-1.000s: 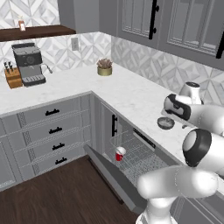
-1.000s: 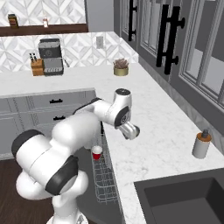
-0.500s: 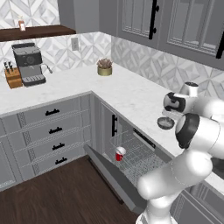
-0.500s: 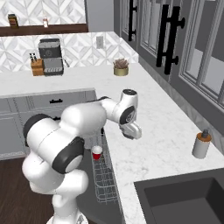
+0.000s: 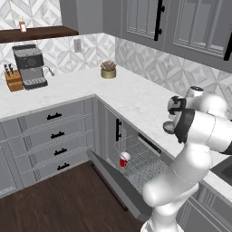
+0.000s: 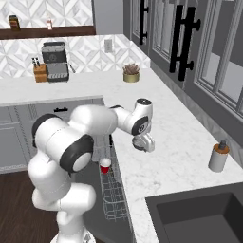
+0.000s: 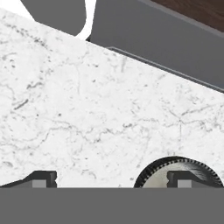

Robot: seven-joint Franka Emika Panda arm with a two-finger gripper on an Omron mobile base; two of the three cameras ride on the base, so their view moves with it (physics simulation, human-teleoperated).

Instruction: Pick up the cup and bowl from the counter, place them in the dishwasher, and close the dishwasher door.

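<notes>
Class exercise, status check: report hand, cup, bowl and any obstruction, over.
Hand open, above the counter. Cup in the dishwasher rack. Bowl on counter under one fingertip, not held. Nothing in the way.

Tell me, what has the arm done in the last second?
The claw has moved a little toward the bowl and hangs open over it, not yet holding it. The cup stays in the dishwasher; its door is still down.

Stone, wire and plastic

You see a smooth white marble-look counter (image 7: 87,113), silver wire racks in the dishwasher (image 5: 138,161), a shiny red plastic cup (image 5: 123,159), and, at five o'clock in the hand view, a speckled grey bowl (image 7: 162,175).
</notes>
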